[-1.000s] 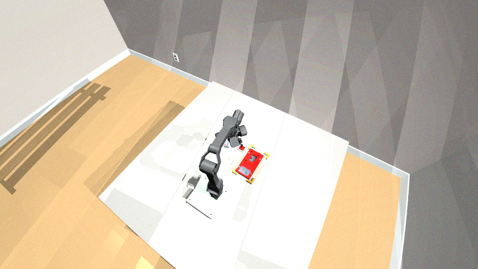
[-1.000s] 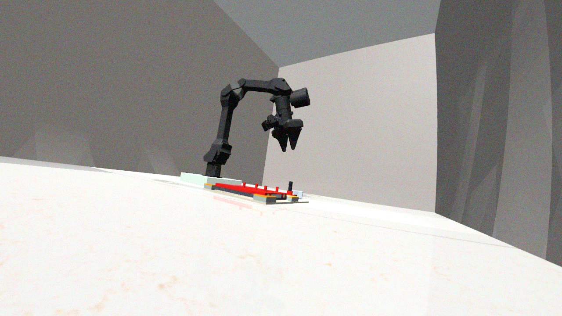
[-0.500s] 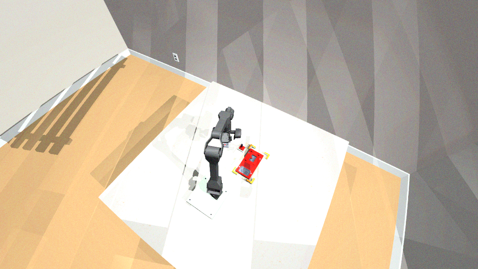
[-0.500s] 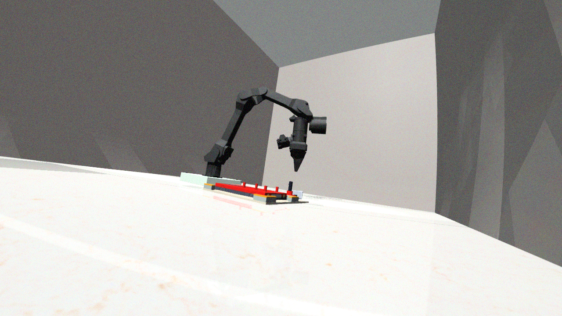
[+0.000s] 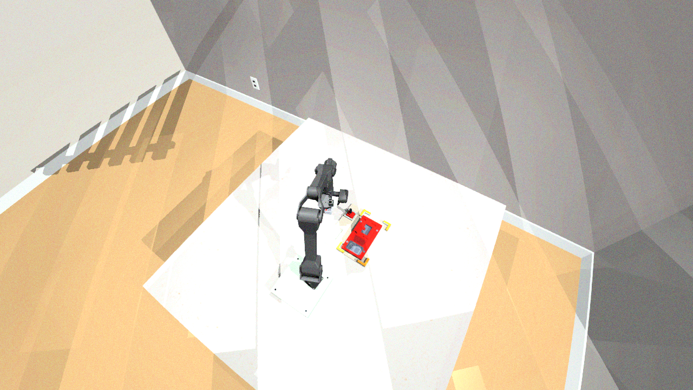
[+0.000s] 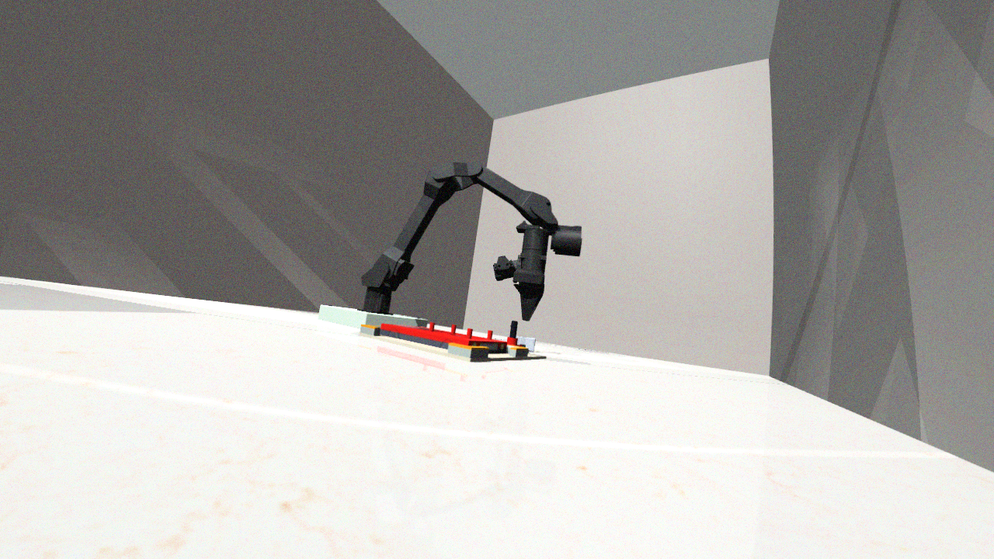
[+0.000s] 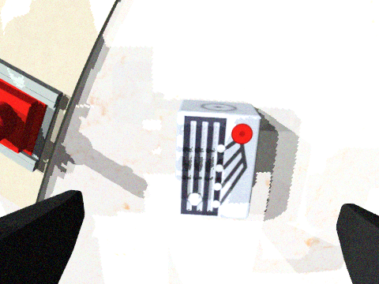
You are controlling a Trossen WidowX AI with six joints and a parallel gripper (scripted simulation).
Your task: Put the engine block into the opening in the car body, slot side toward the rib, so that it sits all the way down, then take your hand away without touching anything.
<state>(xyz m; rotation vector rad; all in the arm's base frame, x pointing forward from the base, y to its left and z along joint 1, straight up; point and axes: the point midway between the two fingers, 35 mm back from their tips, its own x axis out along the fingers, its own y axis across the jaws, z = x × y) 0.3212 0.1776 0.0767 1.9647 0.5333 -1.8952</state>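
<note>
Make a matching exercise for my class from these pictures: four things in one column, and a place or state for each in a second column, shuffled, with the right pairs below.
Things
1. engine block
2. car body
3. gripper
4. arm base plate

Places or states
A. red, lying flat inside yellow corner brackets
B. open, holding nothing, above the table
C. pale, flat on the table under the arm's foot
D. grey with black stripes and a red dot, lying on the white table between the fingers

Pairs: 1-D, 2-A, 3-B, 4-C
</note>
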